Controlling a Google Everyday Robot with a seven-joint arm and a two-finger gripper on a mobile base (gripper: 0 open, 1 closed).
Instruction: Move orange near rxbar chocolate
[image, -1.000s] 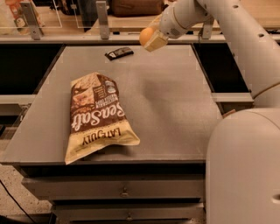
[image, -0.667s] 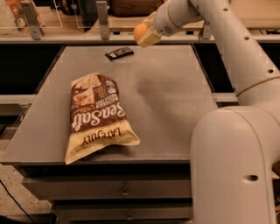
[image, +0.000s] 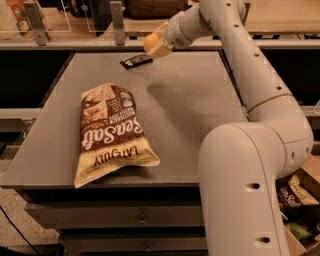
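One arm (image: 270, 90) reaches from the near-right corner of the counter (image: 195, 115) over to its far edge. There the gripper (image: 154, 45) hangs in the air above the middle of that edge, its two fingers clamped on the orange (image: 149, 41). The fruit is clear of the surface and carried, not resting. The rxbar chocolate (image: 136, 61) lies flat on the counter by the far edge, a little left of its middle and just beside and below the held orange.

By my reading, the carry is almost done and the step in hand is the placing. The next move calls for lowering the orange to the bare counter just right of the bar, low enough that it does not drop. The fingers should part only once it sits. A round fruit may roll, so a gentle release matters, and the fingers should come down beside the wrapper rather than onto it.

Counted from largest to smallest:
- one arm
- one counter
- one chip bag (image: 111, 131), lying in the near-left part of the counter with its bottom end at the near edge, well apart from the bar
- one gripper
- one orange
- one rxbar chocolate

Off the counter, past its near-right corner, a box (image: 296, 200) holds more snack packets. Their number cannot be told.
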